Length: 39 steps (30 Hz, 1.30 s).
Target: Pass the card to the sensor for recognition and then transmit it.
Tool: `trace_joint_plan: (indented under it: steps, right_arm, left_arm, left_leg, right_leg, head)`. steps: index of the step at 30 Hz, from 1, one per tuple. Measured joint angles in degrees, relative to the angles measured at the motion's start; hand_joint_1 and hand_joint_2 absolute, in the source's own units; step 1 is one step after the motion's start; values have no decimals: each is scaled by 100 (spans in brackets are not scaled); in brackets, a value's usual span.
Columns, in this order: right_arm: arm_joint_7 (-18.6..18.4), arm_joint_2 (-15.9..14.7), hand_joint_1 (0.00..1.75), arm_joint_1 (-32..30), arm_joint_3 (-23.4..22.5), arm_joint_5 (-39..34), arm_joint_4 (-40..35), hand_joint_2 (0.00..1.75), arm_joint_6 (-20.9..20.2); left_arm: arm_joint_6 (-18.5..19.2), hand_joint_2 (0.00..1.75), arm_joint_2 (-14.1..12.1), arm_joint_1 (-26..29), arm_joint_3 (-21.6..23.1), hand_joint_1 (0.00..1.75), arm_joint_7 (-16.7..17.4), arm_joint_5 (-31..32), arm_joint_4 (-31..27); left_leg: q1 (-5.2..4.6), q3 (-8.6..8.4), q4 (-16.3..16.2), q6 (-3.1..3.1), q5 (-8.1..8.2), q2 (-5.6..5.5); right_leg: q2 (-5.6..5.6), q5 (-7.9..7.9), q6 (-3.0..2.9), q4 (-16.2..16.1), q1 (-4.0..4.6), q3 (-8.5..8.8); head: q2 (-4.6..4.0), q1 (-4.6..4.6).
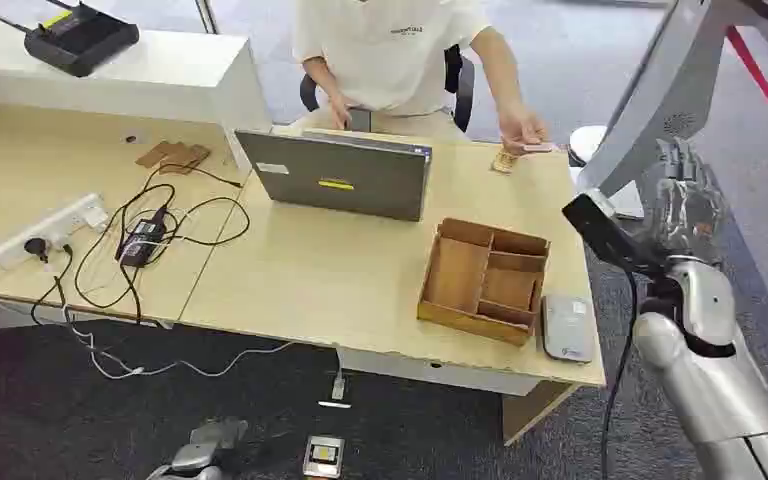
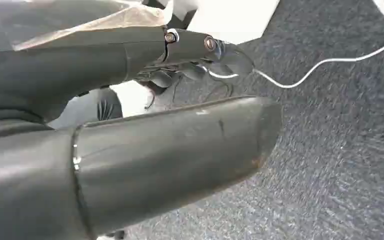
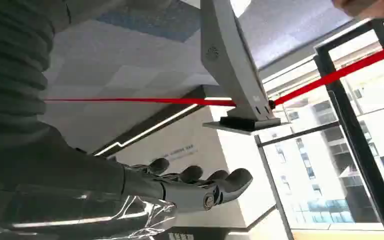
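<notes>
At lower left of the head view your left hand (image 1: 200,447) hangs near the floor, holding nothing; whether its fingers are apart or curled, you cannot tell. Toward the upper right, the small pale pink card (image 1: 537,148) is above the far edge of the light wooden surface (image 1: 310,270), held in a person's fingers (image 1: 520,130). At right, your right hand (image 1: 682,195) is raised, fingers apart and empty, so the handover looks pending: next, reach for the card, then take it to the flat grey sensor pad (image 1: 566,327)

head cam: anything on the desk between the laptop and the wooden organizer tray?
Nothing. In the head view, the desk between the laptop and the wooden organizer tray is bare.
</notes>
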State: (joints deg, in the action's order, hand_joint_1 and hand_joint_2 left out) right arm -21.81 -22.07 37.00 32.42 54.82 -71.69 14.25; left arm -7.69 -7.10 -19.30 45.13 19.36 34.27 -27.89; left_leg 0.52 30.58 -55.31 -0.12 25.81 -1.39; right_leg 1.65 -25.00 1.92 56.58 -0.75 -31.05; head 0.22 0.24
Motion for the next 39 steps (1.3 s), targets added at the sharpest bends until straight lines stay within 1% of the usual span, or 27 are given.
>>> trace_joint_plan:
  steps: [3, 5, 9, 14, 18, 19, 20, 21, 39]
  right_arm:
    - [55, 133, 0, 209, 232, 136, 247, 175, -116]
    - [61, 225, 0, 318, 396, 302, 426, 175, -140]
    - [68, 384, 0, 469, 652, 345, 801, 175, -142]
    - [125, 535, 0, 559, 841, 310, 1207, 175, -94]
    - [157, 594, 0, 619, 931, 254, 1453, 175, -70]
    - [157, 601, 98, 633, 946, 223, 1499, 175, -68]
    - [157, 607, 98, 641, 964, 199, 1536, 175, -65]
    - [159, 610, 175, 645, 977, 166, 1567, 175, -61]
    - [116, 592, 175, 640, 1016, -131, 1674, 175, 127]
  left_arm:
    - [7, 0, 15, -11, 4, 0, 0, 33, 0]
    - [7, 0, 20, -14, 11, 0, 4, 61, 0]
    - [11, 0, 20, -11, 20, 0, 35, 107, 0]
    - [11, 0, 20, -2, 28, 0, 59, 125, 0]
    - [17, 0, 20, 13, 33, 0, 70, 146, 0]
    - [37, 0, 20, 16, 35, 0, 77, 155, 0]
    - [42, 0, 20, 21, 35, 0, 83, 168, 0]
    - [42, 0, 20, 26, 37, 0, 83, 177, 0]
    - [48, 0, 20, 51, 37, 0, 83, 236, 0]
  left_leg:
    - [0, 0, 0, 0, 0, 1]
    - [1, 1, 0, 0, 0, 0]
    - [1, 5, 0, 0, 0, -1]
    - [0, 7, 0, 0, 0, -1]
    - [0, 7, 0, 0, 0, -1]
    - [0, 7, 0, 0, 0, -1]
    - [0, 7, 0, 0, 0, -1]
    - [0, 7, -1, 0, 0, -1]
    - [0, 7, -1, 0, 0, 0]
  right_leg:
    - [0, 0, 0, 1, 0, -2]
    - [0, 0, 0, 0, 1, -3]
    - [0, -1, 0, 0, 4, -7]
    - [0, -1, 0, 0, 4, -9]
    - [0, -1, 0, -1, 4, -9]
    - [0, -1, 0, -1, 4, -9]
    - [0, -1, 0, -1, 4, -9]
    - [0, -1, 0, -1, 4, -9]
    - [0, -1, 0, -1, 4, -12]
  head:
    - [0, 0]
    - [0, 0]
    - [0, 0]
    - [0, 0]
    - [0, 2]
    - [0, 0]
    - [0, 0]
    - [0, 2]
    - [0, 0]
